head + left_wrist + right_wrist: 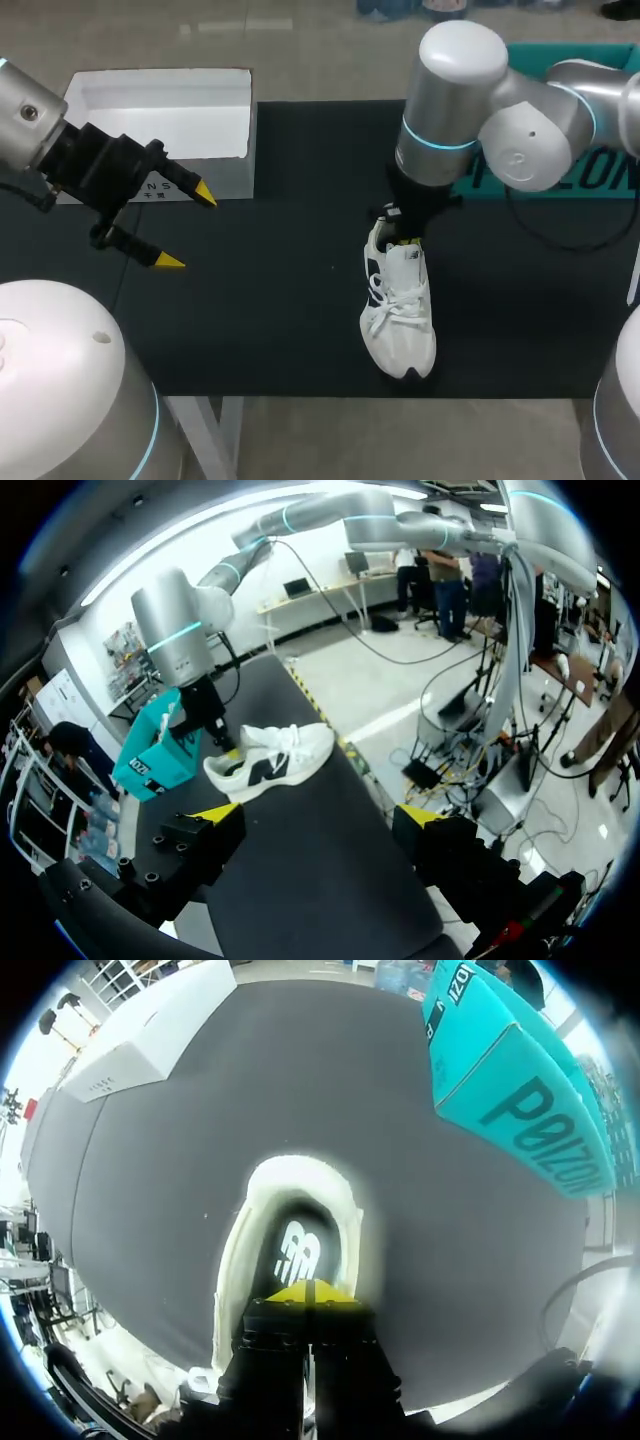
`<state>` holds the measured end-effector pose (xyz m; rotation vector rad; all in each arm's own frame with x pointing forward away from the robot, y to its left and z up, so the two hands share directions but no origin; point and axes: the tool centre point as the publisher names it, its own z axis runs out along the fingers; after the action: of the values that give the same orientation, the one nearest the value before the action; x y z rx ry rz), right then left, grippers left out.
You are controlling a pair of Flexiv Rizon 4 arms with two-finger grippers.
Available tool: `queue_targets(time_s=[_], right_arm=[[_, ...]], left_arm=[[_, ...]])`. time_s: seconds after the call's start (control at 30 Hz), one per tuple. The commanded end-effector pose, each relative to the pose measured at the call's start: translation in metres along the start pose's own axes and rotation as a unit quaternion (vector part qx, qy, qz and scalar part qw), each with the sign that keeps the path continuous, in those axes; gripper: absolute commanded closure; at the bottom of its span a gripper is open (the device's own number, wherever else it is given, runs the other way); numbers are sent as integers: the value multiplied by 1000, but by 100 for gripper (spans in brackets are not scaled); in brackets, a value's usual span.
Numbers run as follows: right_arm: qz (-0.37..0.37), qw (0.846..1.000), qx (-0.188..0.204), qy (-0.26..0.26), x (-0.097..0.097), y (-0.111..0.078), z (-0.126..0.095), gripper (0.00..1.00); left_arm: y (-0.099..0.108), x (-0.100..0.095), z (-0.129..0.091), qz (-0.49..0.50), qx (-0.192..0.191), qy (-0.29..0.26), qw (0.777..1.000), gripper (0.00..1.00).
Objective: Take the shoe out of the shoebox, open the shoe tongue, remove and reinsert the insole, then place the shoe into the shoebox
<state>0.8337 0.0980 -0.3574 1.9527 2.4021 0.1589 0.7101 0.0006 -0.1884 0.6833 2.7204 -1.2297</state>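
I work in a robotics laboratory, not in a home or a shop. My left arm (pixel 30 120) enters from the upper left of the frame and my right arm (pixel 470 90) from the upper right. Both are thick grey metal with rings of blue light. Between them is a work table (pixel 280 250) covered with a plain black mat. A black cable (pixel 560 235) hangs loose at the right, just below a teal box (pixel 590 185). A white shoebox (pixel 230 175) stands open at the upper left.

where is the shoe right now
In the head view the shoe lies on the black table right of the middle, toe toward the near edge, with the right hand at its heel end; the white shoebox sits at the back left.
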Motion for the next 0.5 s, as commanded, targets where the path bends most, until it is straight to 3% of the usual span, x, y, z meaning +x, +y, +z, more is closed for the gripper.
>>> queue_targets(time_s=[0.03,0.27,0.5], right_arm=[[0,1000,10,-15,1,0,-17,100],[7,1000,22,-17,5,-11,-16,100],[8,999,37,-15,13,-22,1,100]], left_arm=[[0,0,-1,0,-2,2,1000,0],[0,0,-1,0,-2,2,1000,0],[0,0,-1,0,-2,2,1000,0]])
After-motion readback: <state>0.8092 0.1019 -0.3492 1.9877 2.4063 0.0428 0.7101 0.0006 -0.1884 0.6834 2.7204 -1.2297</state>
